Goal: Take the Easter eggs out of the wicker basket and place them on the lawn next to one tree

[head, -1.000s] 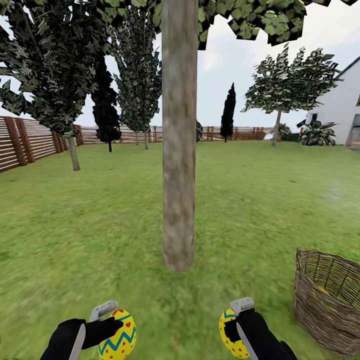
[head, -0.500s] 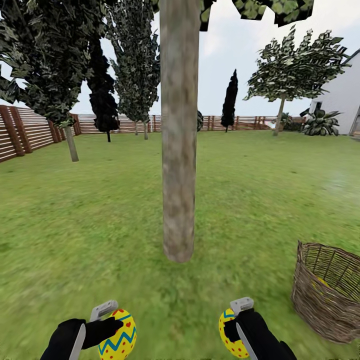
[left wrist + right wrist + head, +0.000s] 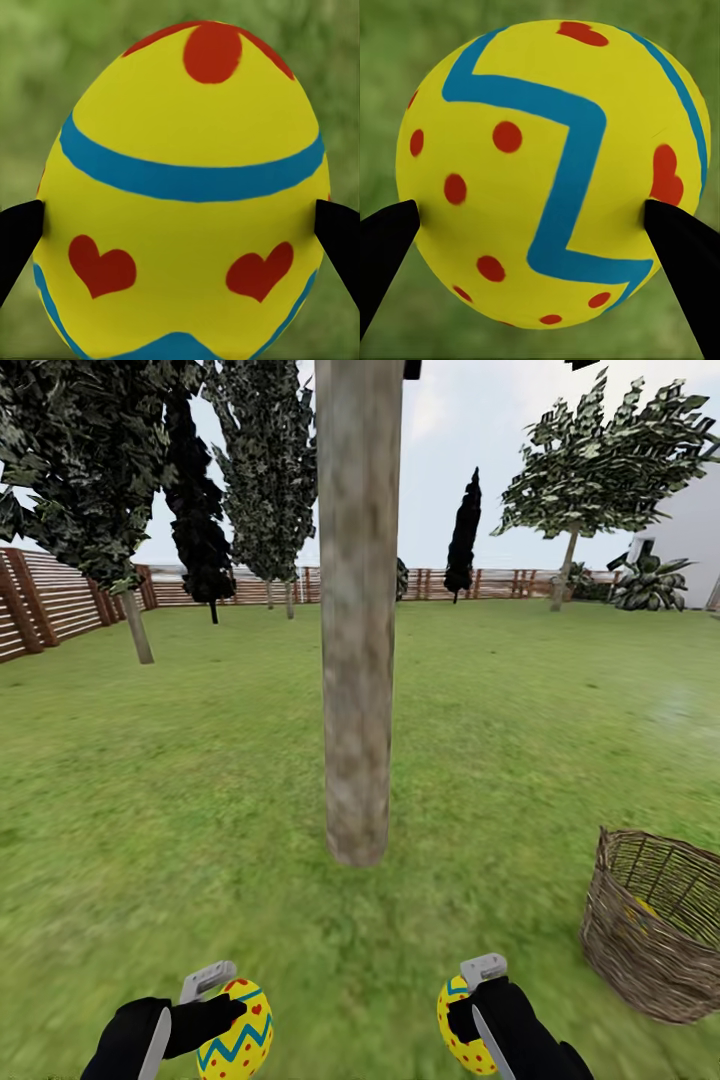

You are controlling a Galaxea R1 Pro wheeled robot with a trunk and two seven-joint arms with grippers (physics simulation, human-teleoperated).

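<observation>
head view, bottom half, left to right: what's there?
left gripper shut on an Easter egg → tree trunk → right gripper shut on a second egg → wicker basket, with a bit of yellow showing inside.

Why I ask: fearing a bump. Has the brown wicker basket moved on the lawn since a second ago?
No: the brown wicker basket stays right of the pale tree trunk; the camera shifted.
</observation>
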